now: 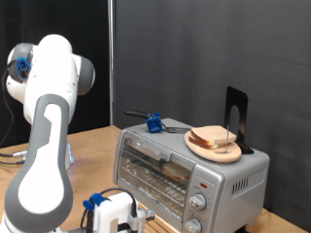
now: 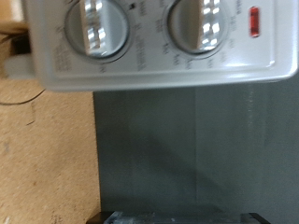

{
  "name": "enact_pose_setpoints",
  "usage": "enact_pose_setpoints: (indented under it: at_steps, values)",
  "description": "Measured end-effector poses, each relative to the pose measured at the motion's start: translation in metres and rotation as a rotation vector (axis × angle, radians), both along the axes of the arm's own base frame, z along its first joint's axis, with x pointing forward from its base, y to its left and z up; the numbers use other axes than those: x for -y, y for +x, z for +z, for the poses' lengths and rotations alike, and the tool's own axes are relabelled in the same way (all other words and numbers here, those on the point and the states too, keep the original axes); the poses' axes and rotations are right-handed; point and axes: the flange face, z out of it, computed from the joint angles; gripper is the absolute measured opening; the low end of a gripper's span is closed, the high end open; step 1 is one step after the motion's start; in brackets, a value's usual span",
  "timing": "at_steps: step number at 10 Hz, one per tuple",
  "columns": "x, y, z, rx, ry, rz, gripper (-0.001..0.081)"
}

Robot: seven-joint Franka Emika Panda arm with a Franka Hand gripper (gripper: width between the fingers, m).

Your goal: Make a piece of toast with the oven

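The silver oven (image 1: pixel 185 175) stands on the wooden table with its glass door shut. Its knobs (image 1: pixel 198 202) are on the right of its front. Behind the glass a dim brownish shape (image 1: pixel 177 171) shows; I cannot tell whether it is the piece of toast. My gripper (image 1: pixel 124 217) is low in front of the oven's right end and holds nothing that I can see. In the wrist view the oven's two knobs (image 2: pixel 98 28) and a red lamp (image 2: pixel 254 21) show close up along the top of the picture; only a dark edge of the gripper (image 2: pixel 182 218) shows.
On the oven's top sit a round wooden plate (image 1: pixel 198 148) with piled bread slices (image 1: pixel 214 138), a blue and black tool (image 1: pixel 154 122) and a black upright stand (image 1: pixel 236 115). My white arm (image 1: pixel 49 136) rises at the exterior view's left. A dark curtain hangs behind.
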Motion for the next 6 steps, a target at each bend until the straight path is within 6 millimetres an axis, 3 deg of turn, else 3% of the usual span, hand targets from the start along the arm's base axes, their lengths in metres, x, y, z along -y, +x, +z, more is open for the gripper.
enact_pose_setpoints:
  at_steps: [2, 6]
  values:
    - [-0.005, 0.006, -0.008, 0.111, -0.041, -0.014, 0.0808]
    - [-0.044, 0.015, -0.009, 0.208, -0.016, 0.025, 0.0808]
